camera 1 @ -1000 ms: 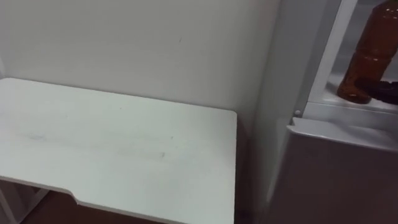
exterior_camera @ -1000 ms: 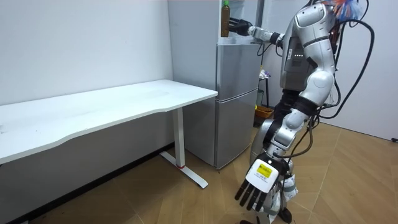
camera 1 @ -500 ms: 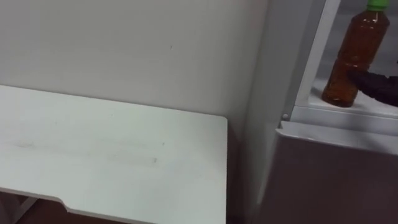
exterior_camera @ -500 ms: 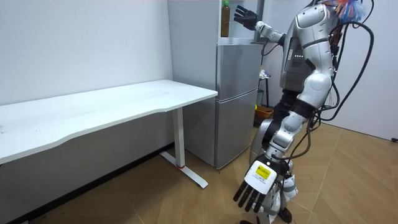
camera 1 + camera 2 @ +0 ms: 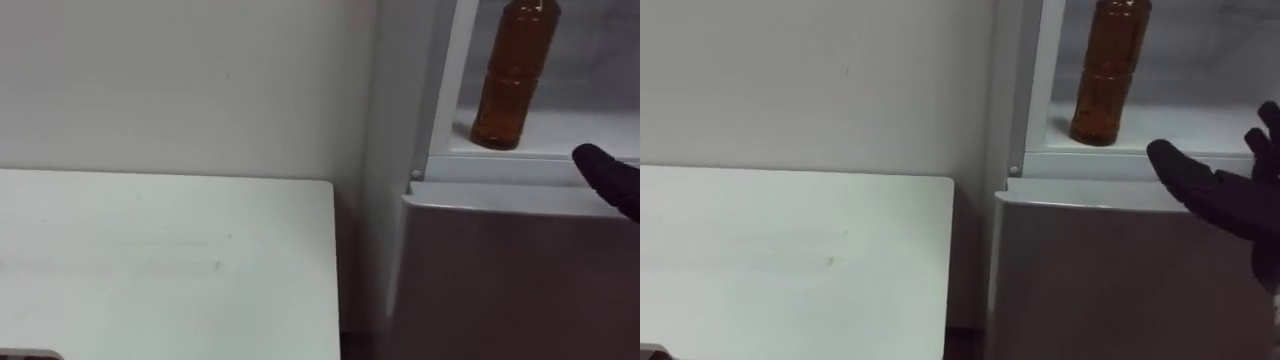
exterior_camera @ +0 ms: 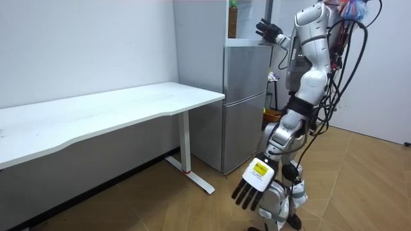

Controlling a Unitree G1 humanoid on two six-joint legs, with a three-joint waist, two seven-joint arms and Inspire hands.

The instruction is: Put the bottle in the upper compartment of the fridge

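Your right hand (image 5: 1225,200) sits at the right edge of the right eye view with its dark fingers spread and straight, holding nothing, raised in front of the top edge of the grey lower door of the fridge (image 5: 1110,285). The bottle (image 5: 1108,75) is free of that hand: it stands upright, filled with brown liquid, on the white shelf (image 5: 1180,125) of the open upper compartment, in the upper middle of the frame and close to the compartment's left-hand frame. You see the bottle up and to the left of the fingertips, near them but clearly apart, with a bare strip of shelf and the compartment's lower lip between the two. In the room view the same hand (image 6: 268,30) is held up at the top of the fridge (image 6: 244,96), in the upper middle of the picture, and the bottle (image 6: 232,19) shows just to its left, inside the upper part. Your left hand (image 6: 252,186) hangs low in the bottom centre of the room view, fingers straight and pointing down toward the wooden floor (image 6: 192,212), empty. You stand just beside the fridge, on its right in the room view. A white bench (image 5: 150,260) fills the lower left of the left eye view, its right end close against the fridge's side, with the plain wall (image 5: 180,80) behind it.
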